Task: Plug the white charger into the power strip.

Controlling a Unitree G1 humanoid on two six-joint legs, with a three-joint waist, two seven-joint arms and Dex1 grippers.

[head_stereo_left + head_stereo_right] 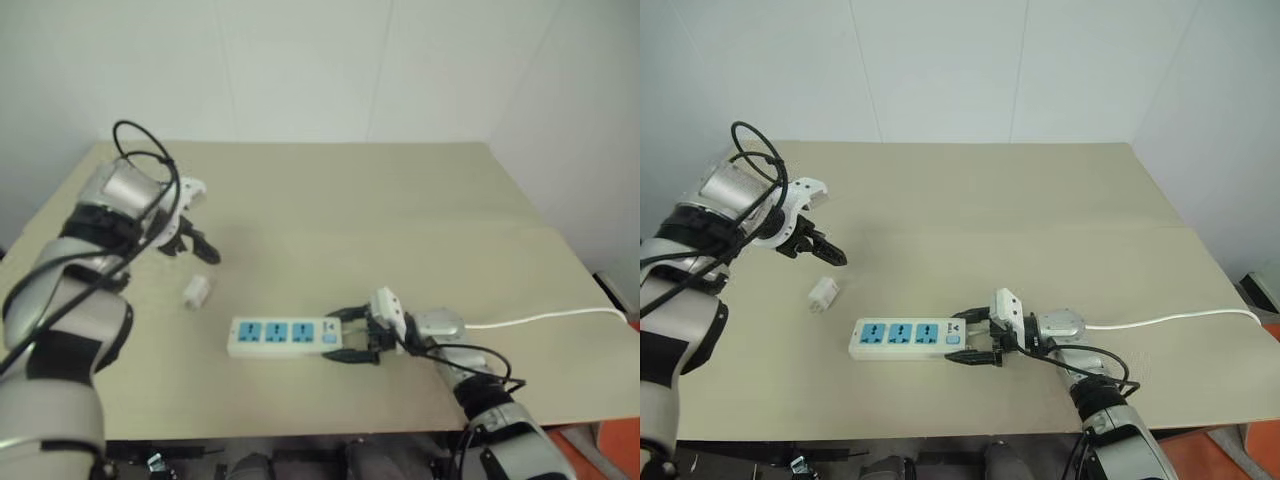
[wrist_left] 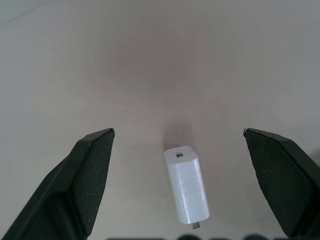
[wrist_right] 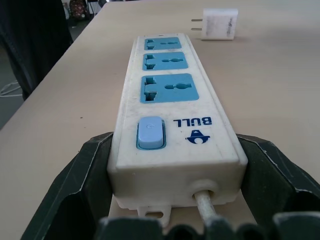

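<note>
On a beige wooden table (image 1: 1040, 210), the right gripper (image 1: 973, 340) clamps its black fingers on the cord end of the long white plastic power strip (image 1: 902, 339). The left gripper (image 1: 815, 245) hangs wide open well above the small white boxy charger (image 1: 823, 293), lying below its fingertips (image 2: 95, 165), untouched.

Charger (image 2: 186, 183) prongs visible near wrist view's edge

Smooth white plastic power strip (image 3: 172, 125)
</note>
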